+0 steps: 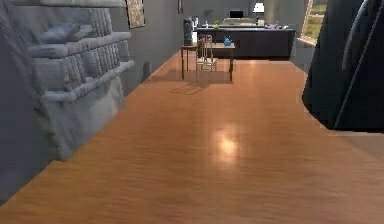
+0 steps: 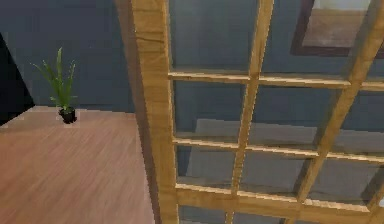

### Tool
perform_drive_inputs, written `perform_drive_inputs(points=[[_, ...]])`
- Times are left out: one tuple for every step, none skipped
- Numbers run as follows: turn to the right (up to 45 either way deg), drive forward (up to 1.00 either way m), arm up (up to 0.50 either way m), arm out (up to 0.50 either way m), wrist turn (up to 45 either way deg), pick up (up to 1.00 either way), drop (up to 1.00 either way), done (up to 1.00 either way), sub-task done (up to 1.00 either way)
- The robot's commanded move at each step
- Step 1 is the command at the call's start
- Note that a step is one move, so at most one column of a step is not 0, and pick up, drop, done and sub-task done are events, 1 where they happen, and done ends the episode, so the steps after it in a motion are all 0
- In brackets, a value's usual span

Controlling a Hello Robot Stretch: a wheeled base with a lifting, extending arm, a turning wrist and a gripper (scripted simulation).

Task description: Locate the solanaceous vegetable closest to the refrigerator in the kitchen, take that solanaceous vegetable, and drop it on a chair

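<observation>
Containers first: on the arm side view's left, a small dark pot (image 2: 67, 116) holds a spiky green plant (image 2: 58, 78). It stands on the wood floor (image 2: 70, 175), up against the blue-grey wall. Just right of it, a wooden lattice frame (image 2: 150, 120) with glass panes sits very close.

In the forward view, a grey panel (image 1: 80, 70) with shelf-like racks crowds your near left, and you can't tell what's in them. A big dark rounded body (image 1: 350, 65) crowds your near right. Between them the floor runs open to a far tabletop (image 1: 222, 48) with a pale chair (image 1: 205, 58) at it and a dark counter (image 1: 255, 42) beyond.

You can't tell the gripper's state, or where the solanaceous vegetable is.
</observation>
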Motion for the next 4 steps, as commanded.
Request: perform_drive_inputs(points=[[0.0, 0.35, 0.00, 0.00, 0.0, 0.00, 0.00, 0.00, 0.00], [42.0, 0.00, 0.00, 0.00, 0.0, 0.00, 0.00, 0.00, 0.00], [0.0, 1.00, 0.00, 0.00, 0.0, 0.00, 0.00, 0.00, 0.00], [0.0, 0.80, 0.00, 0.00, 0.0, 0.00, 0.00, 0.00, 0.00]])
